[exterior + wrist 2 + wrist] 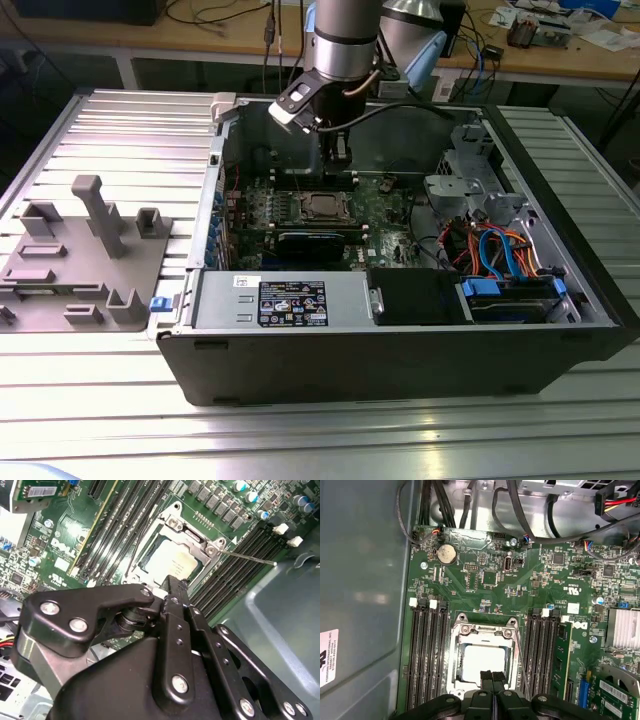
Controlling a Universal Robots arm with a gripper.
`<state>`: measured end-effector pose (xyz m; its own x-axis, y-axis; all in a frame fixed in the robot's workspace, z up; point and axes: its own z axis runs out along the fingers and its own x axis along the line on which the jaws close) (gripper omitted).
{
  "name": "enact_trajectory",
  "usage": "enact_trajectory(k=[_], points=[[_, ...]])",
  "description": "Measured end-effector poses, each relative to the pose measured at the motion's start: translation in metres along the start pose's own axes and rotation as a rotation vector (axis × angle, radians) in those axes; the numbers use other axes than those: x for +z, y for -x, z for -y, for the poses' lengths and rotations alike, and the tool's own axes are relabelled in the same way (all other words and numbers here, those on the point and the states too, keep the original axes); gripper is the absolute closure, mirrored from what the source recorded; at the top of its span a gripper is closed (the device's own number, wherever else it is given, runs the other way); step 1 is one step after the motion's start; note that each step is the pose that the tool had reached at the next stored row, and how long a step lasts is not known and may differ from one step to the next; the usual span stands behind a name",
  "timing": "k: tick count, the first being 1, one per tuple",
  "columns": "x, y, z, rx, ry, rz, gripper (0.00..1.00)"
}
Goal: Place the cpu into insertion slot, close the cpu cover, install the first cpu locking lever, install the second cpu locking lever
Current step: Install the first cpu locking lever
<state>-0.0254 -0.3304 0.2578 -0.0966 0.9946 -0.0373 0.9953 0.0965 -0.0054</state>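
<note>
Cpu [482, 661] seated in slot [461, 618] under cover [483, 629], well clear of the board's [485, 577] edges.
Gripper [492, 676] fingers pressed together, holding nothing, tips just over the cover's edge. Judged: chip light, rigid, underside fragile; take it by its side edges only.

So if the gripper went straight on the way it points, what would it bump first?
Probably the cpu cover, at its edge beside the cpu. The gripper hangs right above there, but depth is unclear.
</note>
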Motion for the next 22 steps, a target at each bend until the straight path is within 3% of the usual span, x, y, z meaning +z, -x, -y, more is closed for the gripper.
enact_trajectory(k=[2,13,18,22], points=[[-0.0001,0.0,0.0,-0.001,0.0002,0.0002,0.89],[0.0,0.0,0.0,-0.268,0.0102,0.0016,0.89],[0.0,-0.0004,0.0044,-0.293,0.0111,0.0018,0.89],[0.0001,-0.0004,0.0044,-0.46,0.0174,0.0026,0.89]])
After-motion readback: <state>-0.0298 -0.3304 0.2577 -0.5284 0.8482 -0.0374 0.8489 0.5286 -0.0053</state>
